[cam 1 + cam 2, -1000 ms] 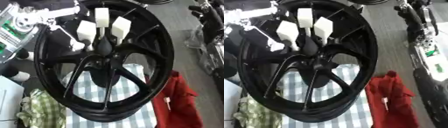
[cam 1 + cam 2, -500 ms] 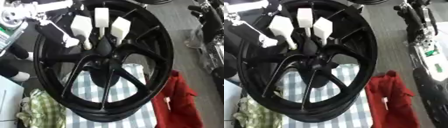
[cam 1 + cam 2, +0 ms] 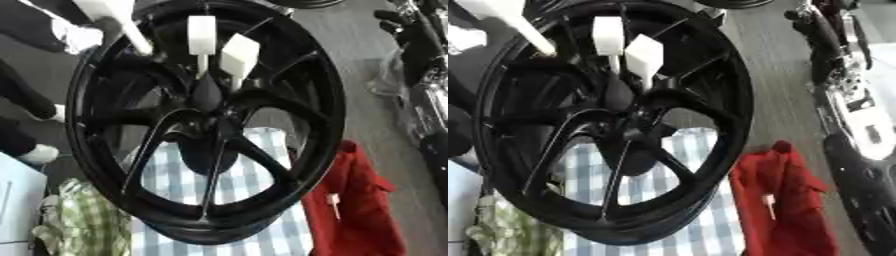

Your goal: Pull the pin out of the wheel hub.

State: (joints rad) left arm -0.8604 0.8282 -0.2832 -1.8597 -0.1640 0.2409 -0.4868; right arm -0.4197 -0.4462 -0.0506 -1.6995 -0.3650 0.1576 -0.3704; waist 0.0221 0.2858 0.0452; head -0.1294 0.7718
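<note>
left hand [image 3: 83,35] with pin [image 3: 118,22], now clear of wheel hub [image 3: 208,95]

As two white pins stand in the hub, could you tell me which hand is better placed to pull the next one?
Probably the left: it holds the pulled pin at the upper left, on that side, near the two pins in the hub. The right hand shows at the upper right.

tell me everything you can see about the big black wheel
The big black spoked wheel looks like glossy cast metal, with thin spokes running from a dark central hub to a deep rim. It stands tilted over a blue-and-white checked cloth. Two white block-headed pins rise from the hub; a third white pin is held near the upper-left rim.
</note>
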